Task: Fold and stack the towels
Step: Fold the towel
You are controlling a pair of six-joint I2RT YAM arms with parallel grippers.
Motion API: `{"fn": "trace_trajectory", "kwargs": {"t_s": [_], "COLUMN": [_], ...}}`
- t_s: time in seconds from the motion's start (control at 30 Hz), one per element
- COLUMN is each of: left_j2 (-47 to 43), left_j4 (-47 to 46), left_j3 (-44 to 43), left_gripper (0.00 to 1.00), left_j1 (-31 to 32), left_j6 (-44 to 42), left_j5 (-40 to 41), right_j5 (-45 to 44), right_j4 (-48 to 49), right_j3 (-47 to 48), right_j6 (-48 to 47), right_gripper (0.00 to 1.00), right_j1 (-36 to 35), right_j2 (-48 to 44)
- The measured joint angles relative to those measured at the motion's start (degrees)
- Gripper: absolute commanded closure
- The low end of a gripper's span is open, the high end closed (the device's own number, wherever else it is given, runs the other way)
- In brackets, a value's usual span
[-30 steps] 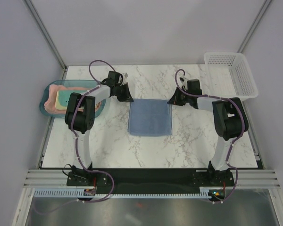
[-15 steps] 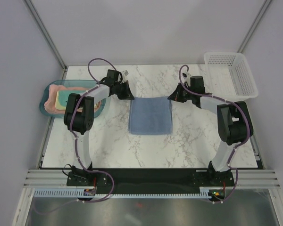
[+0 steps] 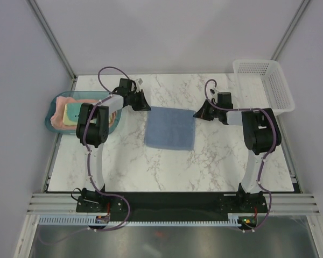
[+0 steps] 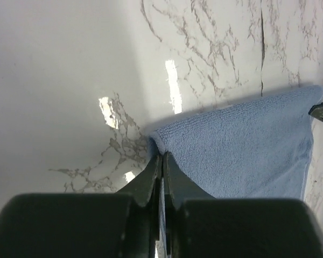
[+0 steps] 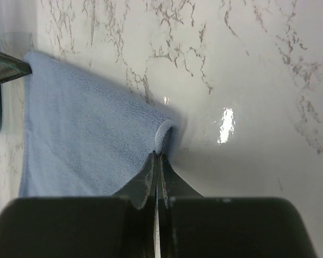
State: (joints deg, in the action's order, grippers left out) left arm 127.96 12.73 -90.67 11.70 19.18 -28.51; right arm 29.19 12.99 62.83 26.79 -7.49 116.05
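The blue towel (image 3: pixel 170 129) lies flat in the middle of the table (image 3: pixel 226 161), its far edge running left to right. The left gripper (image 4: pixel 161 160) pinches its far-left corner and the right gripper (image 5: pixel 158 156) its far-right corner. From both closed grips, the cloth extends toward the near edge.
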Motion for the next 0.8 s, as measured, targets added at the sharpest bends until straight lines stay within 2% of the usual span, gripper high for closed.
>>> {"fn": "trace_trajectory", "kwargs": {"t_s": [0.07,0.1,0.13,0.17,0.2,0.27,0.5,0.67,0.77,0.8], "left_j2": [0.52,0.74,0.83,0.85,0.85,0.85,0.11,-4.44,-8.46,-10.36], "left_j4": [0.44,0.57,0.76,1.05,1.31,2.14,4.72,6.73,7.98,8.33], "left_j3": [-1.14,-1.64,-2.01,-2.27,-2.51,-3.3,-3.98,-0.76,1.46,2.64], "left_gripper": [0.78,0.75,0.71,0.59,0.54,0.49,0.43,0.42,0.43,0.44], "left_j1": [0.02,0.02,0.04,0.04,0.04,0.07,0.04,0.07,0.22,0.33], "left_j6": [-0.09,-0.17,-0.17,-0.2,-0.42,-0.44,-1.27,-1.97,-1.95,-1.92], "left_j5": [0.07,0.11,0.22,0.39,0.5,0.72,3.06,5.81,6.64,7.02], "right_j5": [0.17,0.13,-0.07,-0.24,-0.37,-0.76,-1.77,-3.56,-4.04,-3.85], "right_j4": [0.33,0.35,0.31,0.22,0.04,-0.44,-3.21,-6.62,-9.25,-9.84], "right_j3": [0.07,0.11,0.26,0.37,0.59,1.18,1.31,1.27,1.16,0.85], "right_j6": [0.07,0.04,0.09,0.02,-0.09,-0.35,-0.66,-1.18,-1.09,-0.98], "right_gripper": [0.93,0.83,0.77,0.74,0.69,0.66,0.55,0.54,0.64,0.72], "right_j1": [0.0,0.0,0.0,0.0,-0.04,-0.17,-0.15,-0.15,-0.15,-0.17], "right_j2": [0.28,0.28,0.28,0.28,0.17,0.0,-3.04,-5.95,-7.67,-8.41]}}
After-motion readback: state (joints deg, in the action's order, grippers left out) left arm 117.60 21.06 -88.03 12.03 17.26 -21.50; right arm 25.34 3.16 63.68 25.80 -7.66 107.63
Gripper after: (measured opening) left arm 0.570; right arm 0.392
